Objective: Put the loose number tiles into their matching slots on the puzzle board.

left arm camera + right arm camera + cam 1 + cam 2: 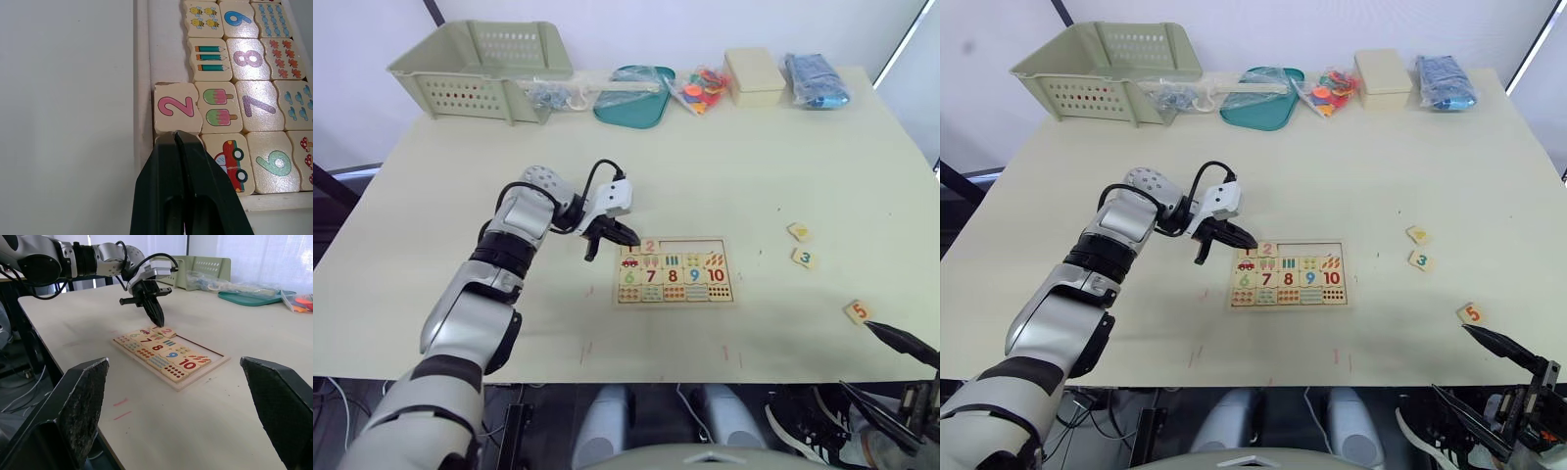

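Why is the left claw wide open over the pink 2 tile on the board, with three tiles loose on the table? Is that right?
Not quite: the left claw is shut, its two fingers pressed together, as the left wrist view shows. The rest holds: it is at the pink 2 tile on the board, with three tiles loose.

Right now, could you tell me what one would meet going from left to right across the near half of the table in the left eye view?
Left pincer → puzzle board → tile 3 → tile 5 → right pincer fingertip.
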Robot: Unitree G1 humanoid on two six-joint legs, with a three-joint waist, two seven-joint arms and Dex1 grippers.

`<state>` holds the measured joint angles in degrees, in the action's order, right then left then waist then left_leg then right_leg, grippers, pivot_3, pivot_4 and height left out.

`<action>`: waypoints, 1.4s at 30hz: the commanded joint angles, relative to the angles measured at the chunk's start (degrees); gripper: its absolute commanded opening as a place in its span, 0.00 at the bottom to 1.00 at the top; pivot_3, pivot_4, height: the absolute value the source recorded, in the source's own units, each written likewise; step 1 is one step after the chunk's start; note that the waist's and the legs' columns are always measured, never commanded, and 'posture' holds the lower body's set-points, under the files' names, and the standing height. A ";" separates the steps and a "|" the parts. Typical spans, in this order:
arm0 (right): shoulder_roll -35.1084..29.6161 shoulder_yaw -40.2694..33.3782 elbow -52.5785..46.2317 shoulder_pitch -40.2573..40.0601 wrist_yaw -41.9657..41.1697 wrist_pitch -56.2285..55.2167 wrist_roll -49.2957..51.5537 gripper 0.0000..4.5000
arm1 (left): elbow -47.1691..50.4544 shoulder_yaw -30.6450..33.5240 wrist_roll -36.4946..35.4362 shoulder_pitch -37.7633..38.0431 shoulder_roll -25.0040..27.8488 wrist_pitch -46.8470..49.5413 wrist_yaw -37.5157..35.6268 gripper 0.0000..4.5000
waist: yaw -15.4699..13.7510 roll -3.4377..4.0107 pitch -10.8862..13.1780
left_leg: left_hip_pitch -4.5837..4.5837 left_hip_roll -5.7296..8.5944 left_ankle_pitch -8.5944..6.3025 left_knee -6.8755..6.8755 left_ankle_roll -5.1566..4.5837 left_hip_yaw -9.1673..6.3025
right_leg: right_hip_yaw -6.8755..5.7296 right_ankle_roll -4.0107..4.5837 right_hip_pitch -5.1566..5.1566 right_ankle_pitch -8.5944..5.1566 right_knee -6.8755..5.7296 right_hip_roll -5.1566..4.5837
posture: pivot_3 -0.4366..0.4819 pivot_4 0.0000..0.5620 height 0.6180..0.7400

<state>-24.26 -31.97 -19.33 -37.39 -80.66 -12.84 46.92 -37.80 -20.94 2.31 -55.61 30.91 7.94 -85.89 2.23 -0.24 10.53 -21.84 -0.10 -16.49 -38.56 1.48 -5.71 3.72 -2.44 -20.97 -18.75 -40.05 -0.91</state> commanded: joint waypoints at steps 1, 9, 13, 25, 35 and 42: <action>0.21 -0.48 -1.59 -1.02 0.08 -0.90 0.45 1.00 | -0.03 0.54 0.13 -1.35 -0.03 -0.92 -0.56 0.01 | 0.00 0.00 0.00 | 0.00 0.00 0.00 0.00 0.00 0.00 | 0.00 0.00 0.00 0.00 0.00 0.00 | 0.48 0.27 1.00; 0.22 -0.54 -1.67 -1.35 0.09 -0.93 0.51 1.00 | 0.05 0.48 0.45 -1.10 -0.49 -1.13 -0.67 0.01 | 0.00 0.00 0.00 | 0.00 0.00 0.00 0.00 0.00 0.00 | 0.00 0.00 0.00 0.00 0.00 0.00 | 0.48 0.27 1.00; 0.24 -0.52 -1.66 -1.45 0.07 -0.96 0.50 1.00 | 0.47 0.50 0.47 -0.83 -0.54 -1.04 -0.78 0.01 | 0.00 0.00 0.00 | 0.00 0.00 0.00 0.00 0.00 0.00 | 0.00 0.00 0.00 0.00 0.00 0.00 | 0.48 0.27 1.00; 0.11 0.11 -3.47 -1.43 2.23 0.79 1.11 1.00 | 11.15 10.65 -9.83 4.02 2.92 9.63 0.37 0.01 | 0.28 0.00 0.00 | 0.00 -0.08 0.00 0.01 0.00 -0.02 | 0.01 0.00 -0.01 0.00 0.00 0.00 | 0.48 0.27 1.00; -3.55 -0.39 -2.78 1.63 7.62 6.91 1.54 1.00 | 46.30 25.90 -23.29 25.39 9.24 34.61 15.24 0.01 | -0.30 0.03 -0.02 | 0.03 -0.22 0.00 -0.02 0.01 -0.29 | 0.05 0.00 0.01 0.00 -0.02 -0.12 | 0.48 0.27 1.00; -7.94 -2.30 0.17 4.99 5.33 11.26 5.23 1.00 | 60.76 38.32 -29.01 43.10 4.42 34.83 27.69 0.01 | -0.25 0.05 -0.06 | 0.15 -0.24 0.00 0.01 0.00 -0.24 | 0.10 0.01 0.15 0.01 0.02 -0.17 | 0.48 0.27 1.00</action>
<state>-31.40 -32.49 -19.38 -32.65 -74.28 -2.39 50.50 18.78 13.72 -24.91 -13.99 35.58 44.03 -60.97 1.98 -0.18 10.47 -21.68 -0.33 -16.49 -38.56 1.48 -5.95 3.82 -2.44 -20.80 -18.73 -40.00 -1.10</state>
